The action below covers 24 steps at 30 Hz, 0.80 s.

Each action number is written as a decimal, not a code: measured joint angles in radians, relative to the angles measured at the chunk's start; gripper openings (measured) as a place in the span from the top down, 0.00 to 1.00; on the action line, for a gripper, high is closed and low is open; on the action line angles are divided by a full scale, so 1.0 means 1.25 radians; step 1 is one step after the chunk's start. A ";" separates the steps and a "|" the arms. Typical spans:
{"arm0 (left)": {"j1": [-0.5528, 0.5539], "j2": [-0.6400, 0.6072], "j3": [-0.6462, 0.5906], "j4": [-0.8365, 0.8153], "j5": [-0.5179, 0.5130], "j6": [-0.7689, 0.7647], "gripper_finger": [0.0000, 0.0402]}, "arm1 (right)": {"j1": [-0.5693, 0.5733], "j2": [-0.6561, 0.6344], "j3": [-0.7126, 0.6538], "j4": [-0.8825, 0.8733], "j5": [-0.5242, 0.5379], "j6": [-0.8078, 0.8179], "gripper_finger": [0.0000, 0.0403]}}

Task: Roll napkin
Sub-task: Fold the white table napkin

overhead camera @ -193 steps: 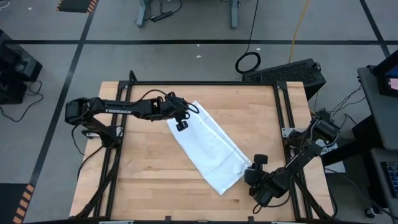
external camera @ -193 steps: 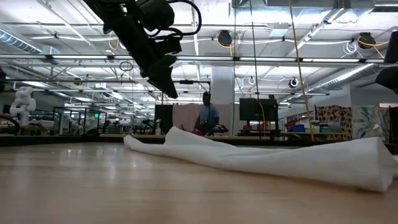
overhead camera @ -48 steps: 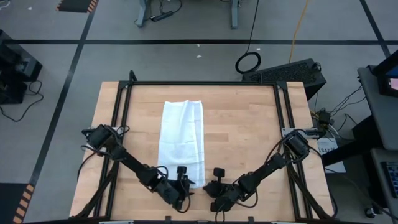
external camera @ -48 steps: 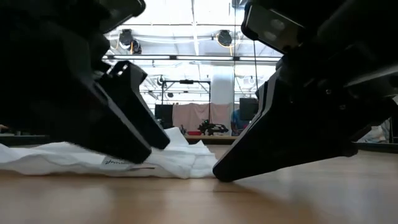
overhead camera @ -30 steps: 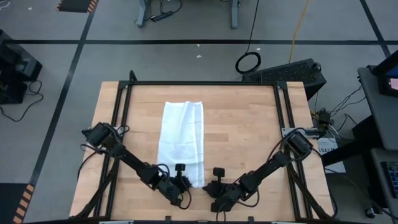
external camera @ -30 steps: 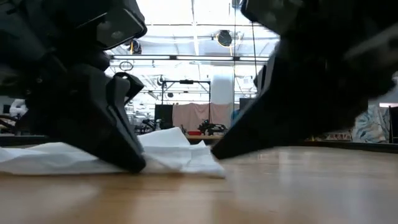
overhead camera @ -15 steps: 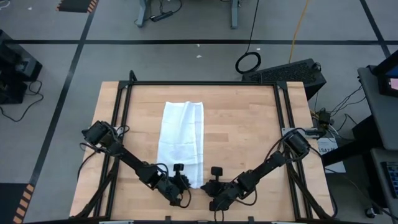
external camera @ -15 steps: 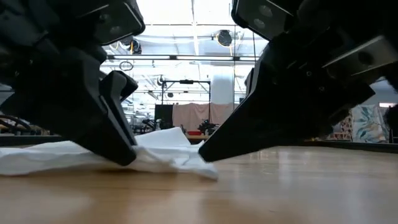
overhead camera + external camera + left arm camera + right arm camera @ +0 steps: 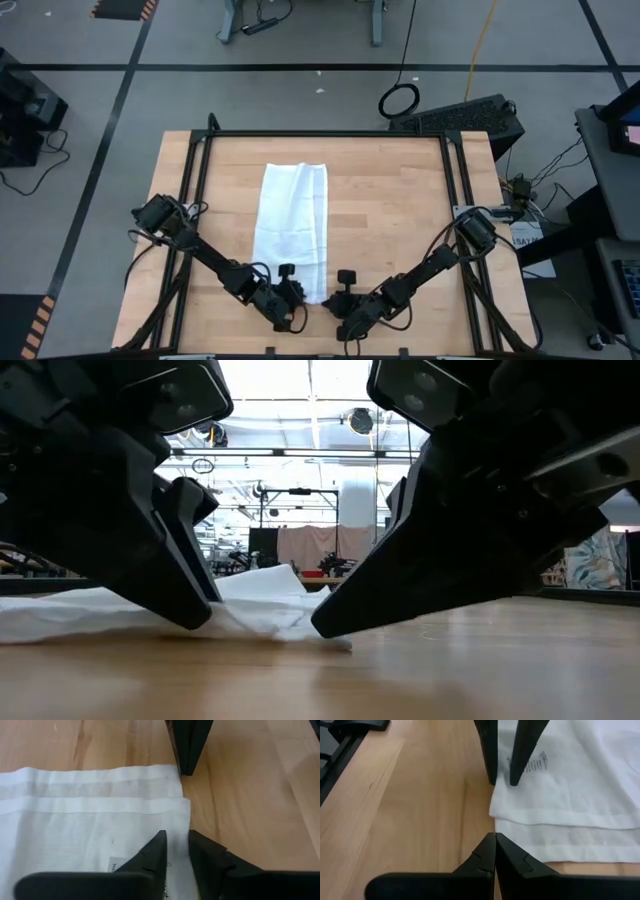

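Napkin (image 9: 292, 231) lies folded flat on the desk (image 9: 400, 220), long axis running away from both arms, near short edge at the tools. Left tool (image 9: 174, 851) stands narrowly parted over the near right corner, nothing pinched. Right tool (image 9: 495, 846), fully closed, sits just beside that corner on bare wood.

The whole desk (image 9: 400, 220) is taken in from straight overhead, both arms and the surrounding floor included. From desk-top height, a level look across the wood into the room behind is given, very close up. Each wrist camera is pointed forward past its own fingers, near the surface. The napkin (image 9: 292, 225) near edge is shared by all four views.
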 joint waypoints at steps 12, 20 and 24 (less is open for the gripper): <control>0.000 0.000 0.000 0.000 0.023 0.000 0.83 | -0.007 0.000 0.000 -0.013 -0.017 0.013 1.00; 0.000 0.000 0.000 -0.011 0.011 0.023 0.98 | -0.007 0.000 0.000 -0.015 -0.017 0.015 1.00; -0.002 -0.010 0.000 -0.005 -0.027 0.046 0.99 | -0.006 0.000 0.000 -0.016 -0.017 0.015 1.00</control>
